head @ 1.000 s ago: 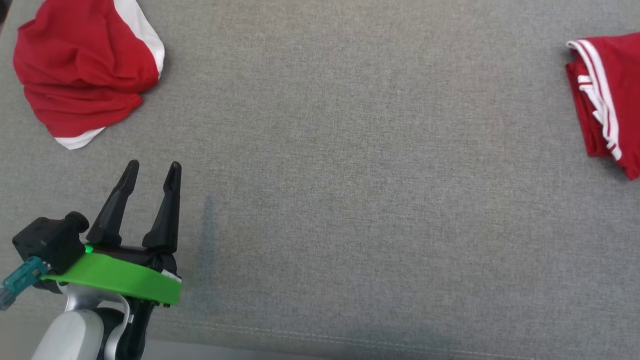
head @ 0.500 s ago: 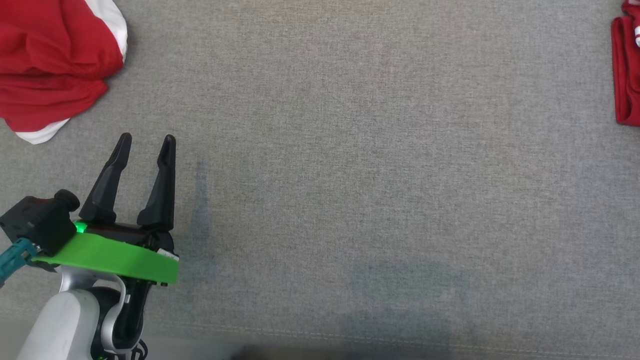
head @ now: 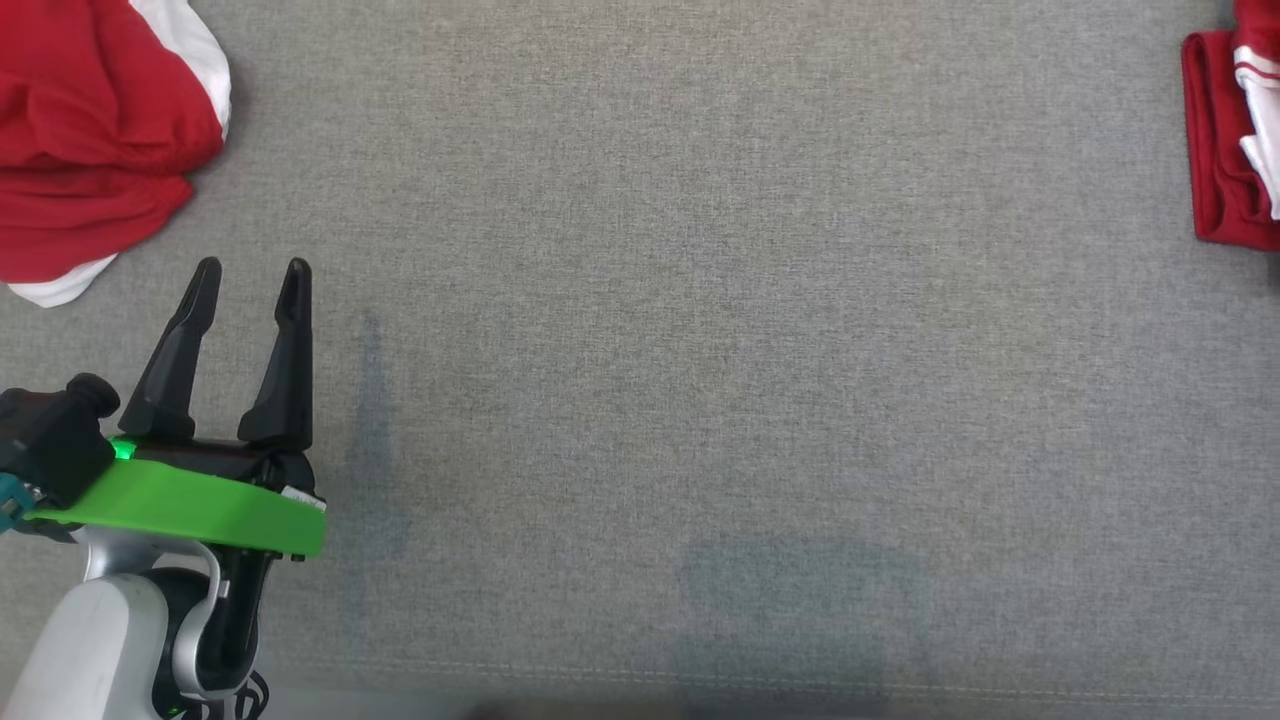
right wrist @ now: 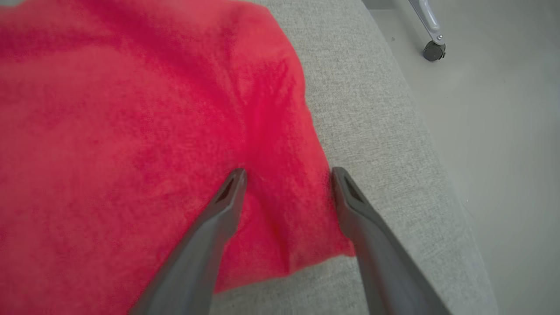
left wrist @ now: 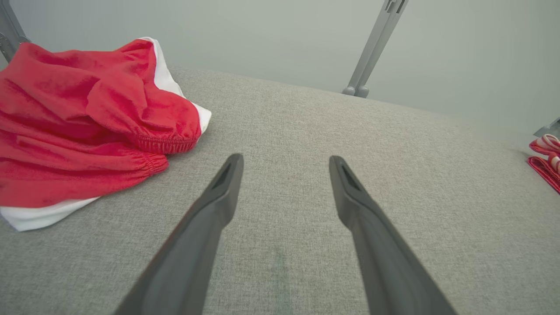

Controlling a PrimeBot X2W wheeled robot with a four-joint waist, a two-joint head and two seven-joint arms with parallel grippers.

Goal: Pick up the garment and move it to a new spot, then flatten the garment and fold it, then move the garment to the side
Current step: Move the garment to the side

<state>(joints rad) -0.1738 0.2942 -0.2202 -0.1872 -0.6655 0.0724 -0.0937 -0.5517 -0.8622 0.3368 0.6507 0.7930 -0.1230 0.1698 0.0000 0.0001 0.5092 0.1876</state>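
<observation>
The folded red garment with white stripes lies at the far right of the grey surface. In the right wrist view the garment spreads under my right gripper, which is open; its fingers straddle the cloth's near corner without pinching it. My left gripper is open at the lower left, empty, its fingers pointing over bare grey fabric. The folded garment also peeks in at the right edge of the left wrist view.
A second, crumpled red and white garment lies at the far left, just beyond my left gripper's tips. The grey surface's right edge drops to the floor, where a caster wheel stands. A metal stand leg rises behind.
The head camera has shifted, so both garments now sit nearer the picture's side edges. My left gripper has stayed open and empty.
</observation>
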